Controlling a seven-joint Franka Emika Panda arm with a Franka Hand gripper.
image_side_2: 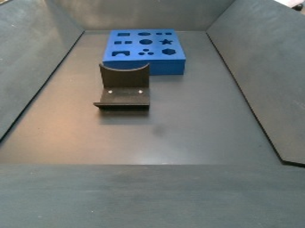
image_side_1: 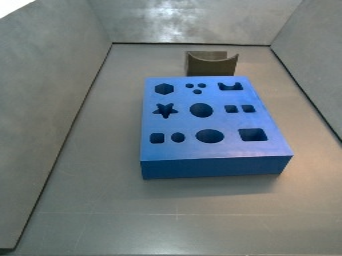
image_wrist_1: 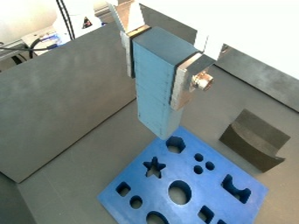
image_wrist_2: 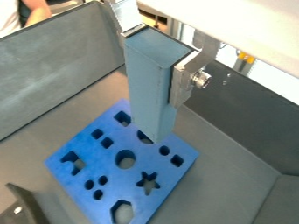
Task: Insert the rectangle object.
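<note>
In both wrist views my gripper (image_wrist_1: pixel 158 57) (image_wrist_2: pixel 152 54) is shut on the rectangle object (image_wrist_1: pixel 160 92) (image_wrist_2: pixel 152 96), a long pale steel-blue bar held upright between the silver fingers (image_wrist_1: pixel 184 80) (image_wrist_2: pixel 184 80). The bar's lower end hangs above the edge of the blue board (image_wrist_1: pixel 187 179) (image_wrist_2: pixel 117 162), which has several shaped holes. I cannot tell how far above the board the bar's end is. The board lies on the grey floor in both side views (image_side_1: pixel 207 125) (image_side_2: pixel 145 49). Neither the gripper nor the bar shows in the side views.
The dark fixture (image_side_2: pixel 123 85) stands on the floor beside the board; it also shows in a side view (image_side_1: pixel 209 62) and in both wrist views (image_wrist_1: pixel 257 137) (image_wrist_2: pixel 26 206). Grey walls (image_side_1: pixel 54 90) (image_side_2: pixel 256 62) enclose the floor on all sides.
</note>
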